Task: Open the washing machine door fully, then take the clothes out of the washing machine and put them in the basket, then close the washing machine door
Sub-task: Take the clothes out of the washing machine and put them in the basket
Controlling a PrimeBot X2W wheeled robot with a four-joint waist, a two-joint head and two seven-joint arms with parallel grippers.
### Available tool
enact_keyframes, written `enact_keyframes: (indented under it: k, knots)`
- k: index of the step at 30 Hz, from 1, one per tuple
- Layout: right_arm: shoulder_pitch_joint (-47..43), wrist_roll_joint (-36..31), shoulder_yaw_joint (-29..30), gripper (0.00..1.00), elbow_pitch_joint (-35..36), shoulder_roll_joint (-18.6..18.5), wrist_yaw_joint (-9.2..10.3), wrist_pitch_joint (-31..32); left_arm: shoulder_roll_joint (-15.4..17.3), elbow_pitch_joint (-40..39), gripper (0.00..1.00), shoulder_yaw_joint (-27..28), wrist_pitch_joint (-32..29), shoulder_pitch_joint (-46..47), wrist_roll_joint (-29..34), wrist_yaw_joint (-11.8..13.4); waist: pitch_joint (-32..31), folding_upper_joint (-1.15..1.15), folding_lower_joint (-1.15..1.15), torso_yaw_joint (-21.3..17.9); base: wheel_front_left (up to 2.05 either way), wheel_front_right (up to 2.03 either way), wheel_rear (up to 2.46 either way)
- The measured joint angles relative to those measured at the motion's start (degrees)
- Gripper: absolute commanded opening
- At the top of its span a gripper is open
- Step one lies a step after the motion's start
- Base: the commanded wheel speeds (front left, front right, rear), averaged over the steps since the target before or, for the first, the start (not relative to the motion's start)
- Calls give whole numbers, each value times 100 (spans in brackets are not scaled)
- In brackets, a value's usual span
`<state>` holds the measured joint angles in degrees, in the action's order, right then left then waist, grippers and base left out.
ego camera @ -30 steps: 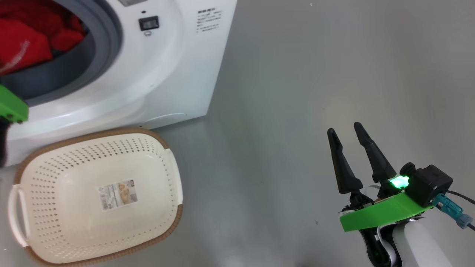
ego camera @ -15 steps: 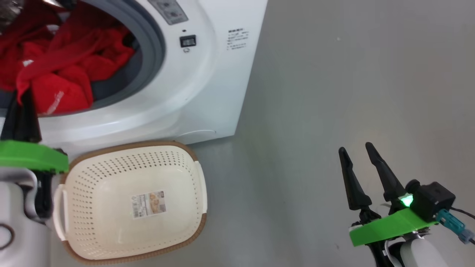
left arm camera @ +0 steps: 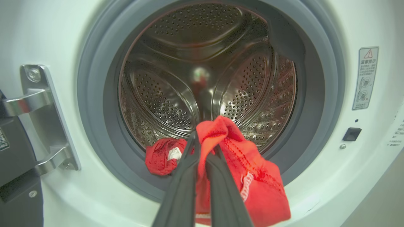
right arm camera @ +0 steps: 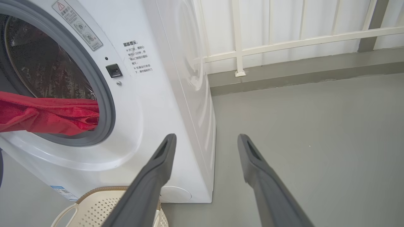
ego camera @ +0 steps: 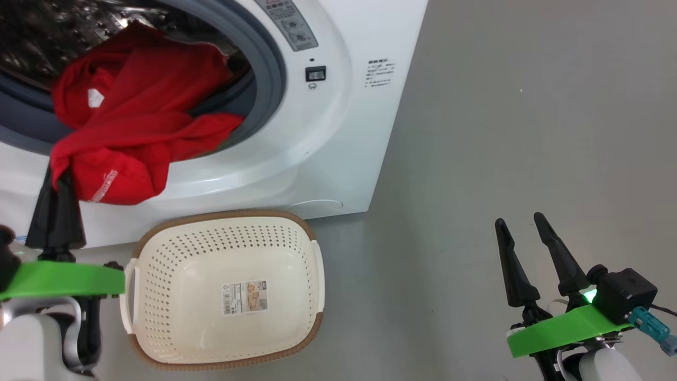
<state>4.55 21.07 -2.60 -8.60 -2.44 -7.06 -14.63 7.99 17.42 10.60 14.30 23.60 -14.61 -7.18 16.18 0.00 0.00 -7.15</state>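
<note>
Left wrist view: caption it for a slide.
Left gripper pinches red clothes spilling from the open washing machine.

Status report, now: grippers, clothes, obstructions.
Left gripper shut on bright red fabric clothes, hanging half over grey rubber ring. Right gripper open, idle. Cream perforated plastic basket below; nothing seen blocking.

The washing machine [ego camera: 338, 132] has a smooth, glossy white shell that catches the light, a matt grey rubber ring [left arm camera: 98, 94] around its mouth, a shiny perforated steel drum [left arm camera: 157, 97] inside and a polished metal hinge [left arm camera: 50, 116] at the side. The clothes [ego camera: 137, 121] are soft red cloth, slightly coarse in weave, with white printed trim. The basket [ego camera: 174, 248] is smooth cream plastic full of small holes, with a brown woven-look rim and a paper label [ego camera: 246, 297] on its bottom, and the floor [ego camera: 529, 132] is smooth grey with a dull sheen.
</note>
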Motion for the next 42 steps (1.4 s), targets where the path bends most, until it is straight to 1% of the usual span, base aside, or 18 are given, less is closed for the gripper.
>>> enact_keyframes:
  k: [7, 10, 17, 20, 23, 28, 33, 42]
  knots:
    - [-1, -41, 30, 100, 8, 1, -1, 0, -197, -1000, 0, 122, 0, -468, 53, 0, -42, 0, 0, 96, 0, 0, 0]
    - [-1, -41, 40, 100, 11, 1, 0, 0, -231, -1385, 0, 181, 0, -606, 60, 0, -41, 0, 0, 117, 0, 0, 0]
    - [1, -41, 63, 100, 29, 1, 0, 0, -356, -2247, 0, 392, 1, -645, 60, 0, 16, 0, 0, 125, 0, 0, 0]
    - [2, -41, 82, 100, 44, 1, 0, 0, -388, -2665, 0, 396, 43, -715, 101, 0, 54, 0, 0, 128, 0, 0, 0]
    - [3, -41, 94, 100, 52, 1, 0, 0, -428, -2864, 0, 356, 48, -722, 103, 0, 97, 0, 0, 130, 0, 0, 0]
    - [9, -40, 88, 100, 60, 1, 0, 0, -464, -2517, 0, 185, 48, -819, 104, 0, 167, 0, 0, 127, 0, 0, 0]
    - [22, -3, 35, 100, 75, 1, 0, 0, -434, -1727, 0, -70, 47, -949, 89, 0, 250, 0, 0, 105, 0, 0, 0]
    - [127, 60, -26, 100, 101, 0, 0, 0, -101, -156, 0, -536, 43, -828, -164, 0, 561, 0, 0, 92, 0, 0, 0]
